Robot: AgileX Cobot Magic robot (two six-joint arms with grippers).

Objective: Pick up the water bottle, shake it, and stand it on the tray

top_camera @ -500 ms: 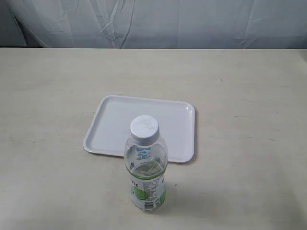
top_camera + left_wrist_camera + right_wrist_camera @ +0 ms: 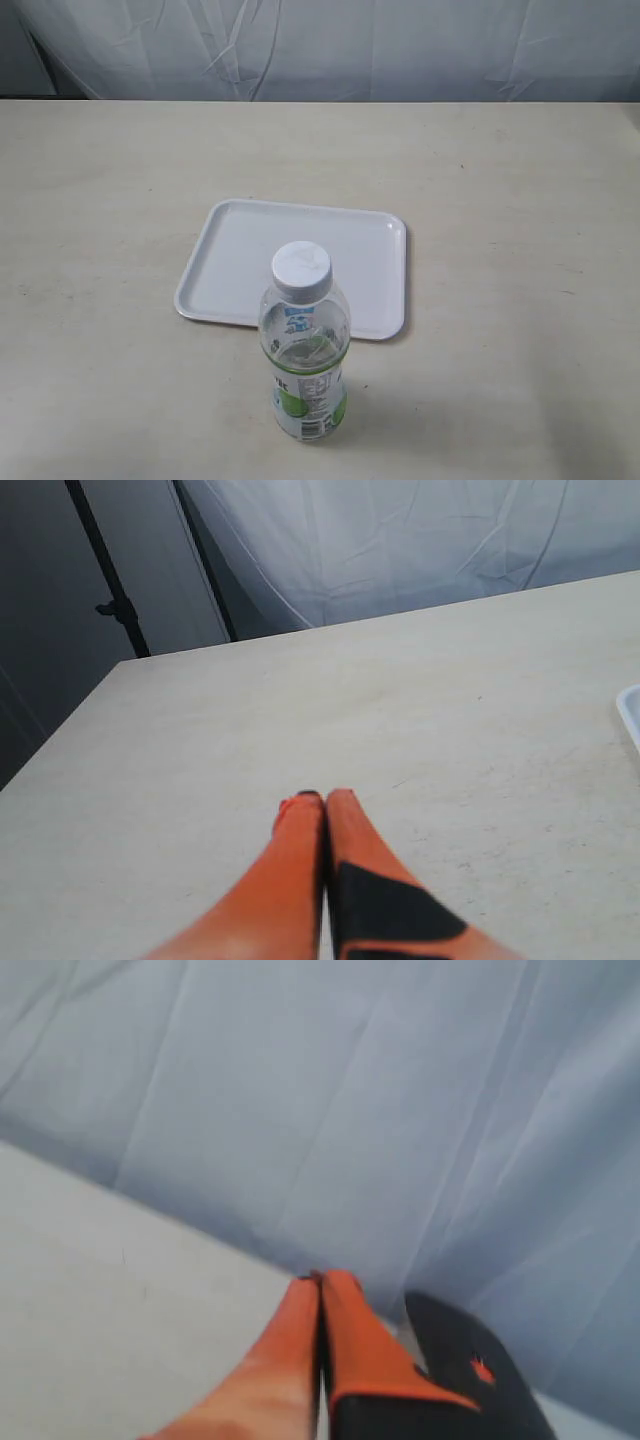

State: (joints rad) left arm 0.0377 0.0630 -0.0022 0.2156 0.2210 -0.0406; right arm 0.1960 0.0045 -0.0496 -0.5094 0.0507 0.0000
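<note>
Since the small clear plastic white-capped water bottle (image 2: 305, 360) stands off the flat white rectangular tray (image 2: 235, 262), I've every step left, with left gripper (image 2: 324, 798) and right gripper (image 2: 322, 1280) fingers pressed together, empty.

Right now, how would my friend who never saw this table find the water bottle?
Look at the big beige table, then the flat white tray in its middle. Just off the tray's near edge stands the water bottle, the only upright thing: clear, white cap, green label.

Soft, even light, the water bottle (image 2: 304, 350) casting a faint shadow; right wrist view is blurred.
</note>
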